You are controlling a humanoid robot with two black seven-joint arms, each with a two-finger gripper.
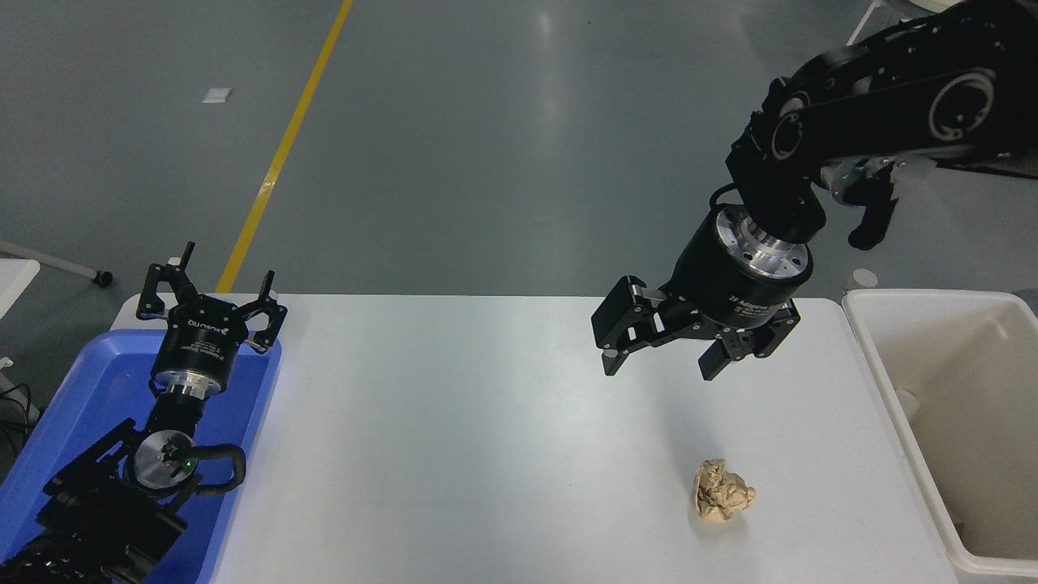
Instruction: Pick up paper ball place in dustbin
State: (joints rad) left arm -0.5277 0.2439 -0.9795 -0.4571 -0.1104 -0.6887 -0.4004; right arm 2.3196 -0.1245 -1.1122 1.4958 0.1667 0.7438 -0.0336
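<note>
The tan-brown crumpled paper ball (722, 491) lies on the white table (454, 438) near its front right. My right gripper (661, 369) hangs open and empty above the table, behind the ball and slightly to its left, fingers pointing down. The cream-white dustbin (888, 389) stands at the table's right edge, to the right of the ball; a pale object shows inside it, by its left wall. My left gripper (212, 280) is parked open at the lower left over the blue tray.
A shallow blue tray (89, 381) sits at the table's left end under the left arm. Grey floor with a yellow line (284, 146) lies beyond the table's far edge.
</note>
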